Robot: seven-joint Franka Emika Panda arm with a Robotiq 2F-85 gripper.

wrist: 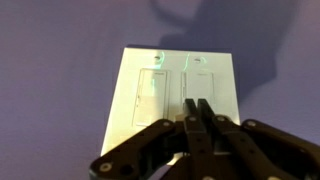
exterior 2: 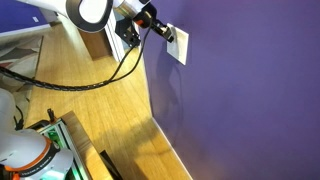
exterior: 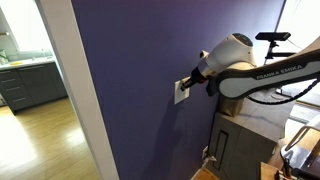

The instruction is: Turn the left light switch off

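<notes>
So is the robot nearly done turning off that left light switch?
Partway. Done: the black gripper, shut, is up at the white square plastic switch plate. In hand: its tips sit low, near the right rocker. Left: pressing the left white rocker; no press shows yet.

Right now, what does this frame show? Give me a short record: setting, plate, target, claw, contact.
setting: purple wall
plate: white switch plate with two rockers side by side
target: left switch, uncovered in the wrist view
claw: claw shut, its tips in front of the lower part of the right switch
contact: cannot tell whether the tips touch the plate
</notes>
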